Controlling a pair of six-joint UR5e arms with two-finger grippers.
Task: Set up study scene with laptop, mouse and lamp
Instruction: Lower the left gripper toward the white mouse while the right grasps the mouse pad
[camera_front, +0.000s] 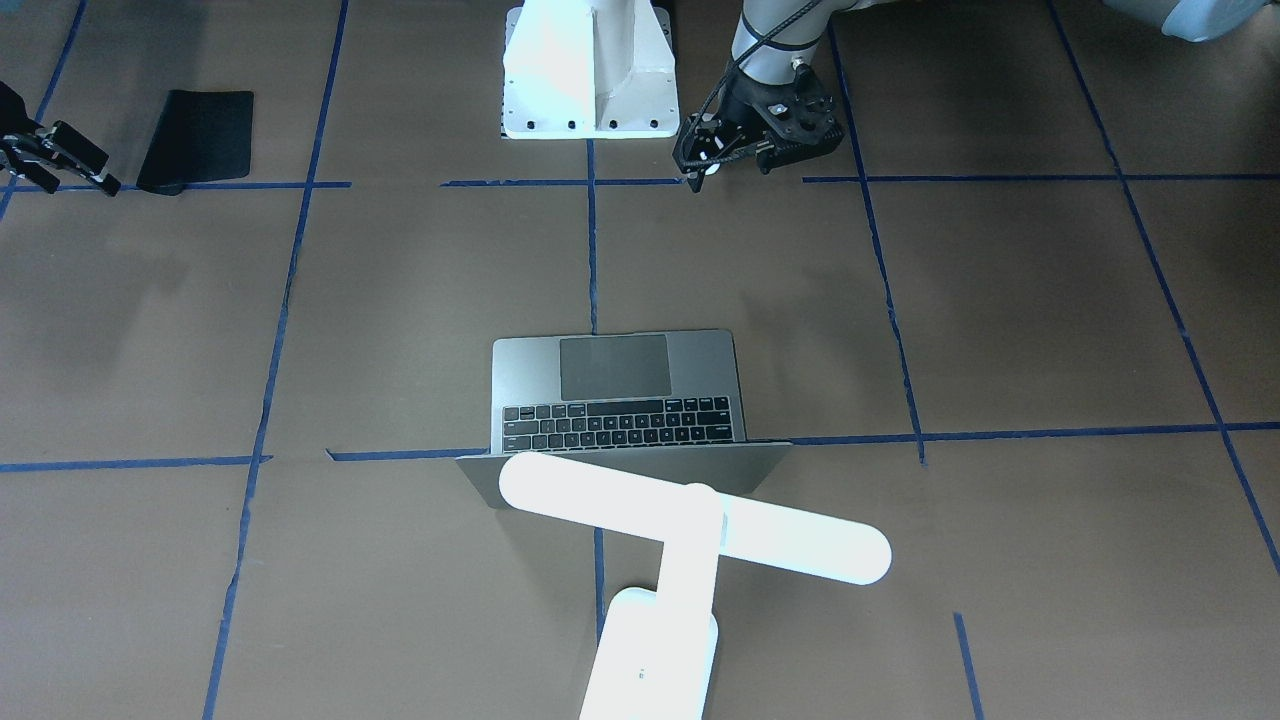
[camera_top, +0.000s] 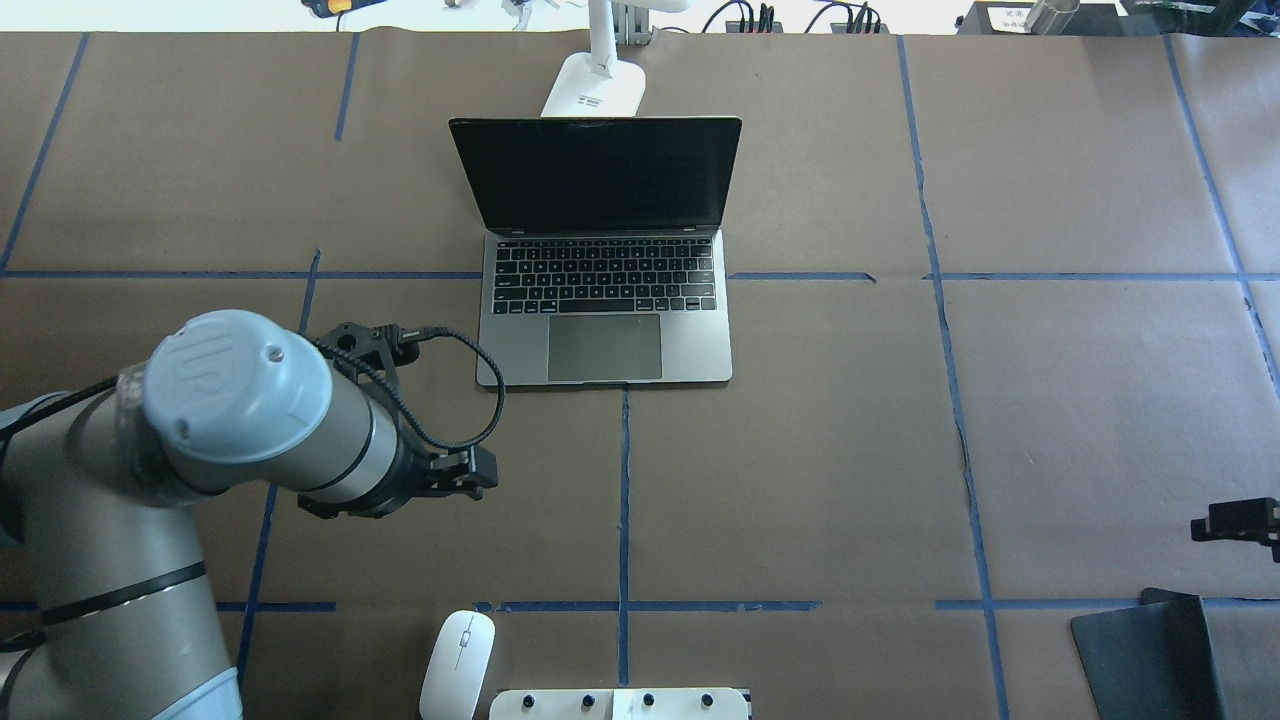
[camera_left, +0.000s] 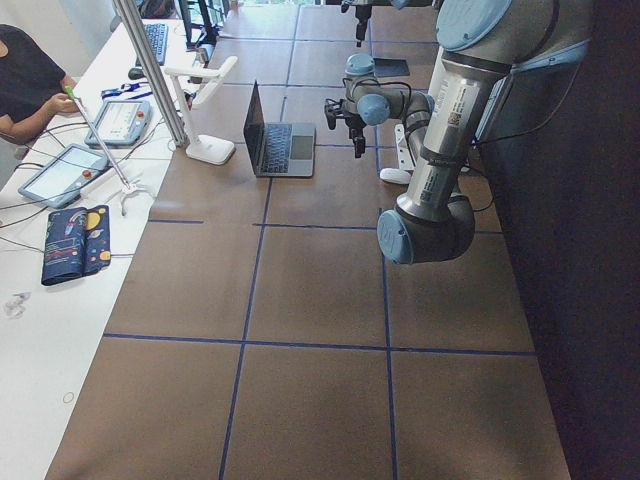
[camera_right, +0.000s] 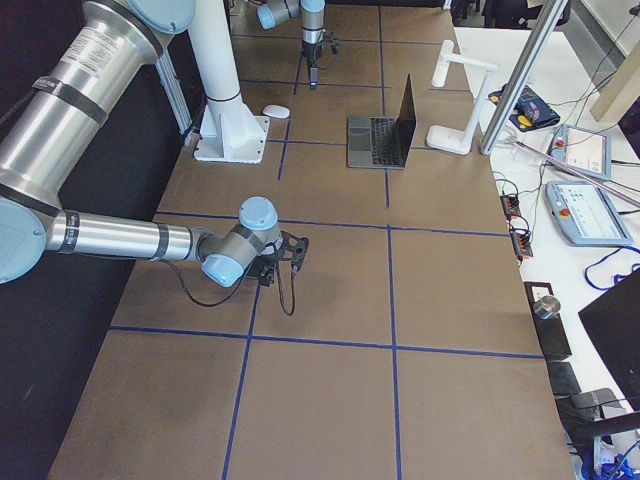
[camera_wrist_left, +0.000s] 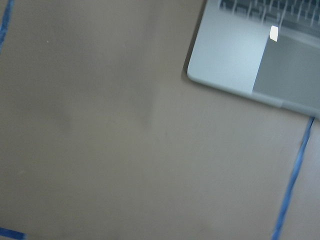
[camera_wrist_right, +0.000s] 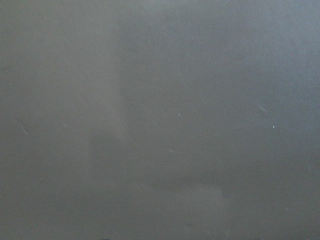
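Left hand (camera_front: 698, 170) pointing down near laptop (camera_top: 605, 300), right hand (camera_front: 65, 170) beside mouse pad (camera_front: 200, 135), both hands wide open

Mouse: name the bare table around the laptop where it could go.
Widest free patch: right of the laptop, toward the mouse pad. Also open in front of it, up to the pedestal. Crowded: behind it, the lamp; off its front-left corner, the left hand.

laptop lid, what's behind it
The white lamp stands behind the open laptop; the side views show its base apart from the lid. In the overhead view the lid covers the base's near edge.
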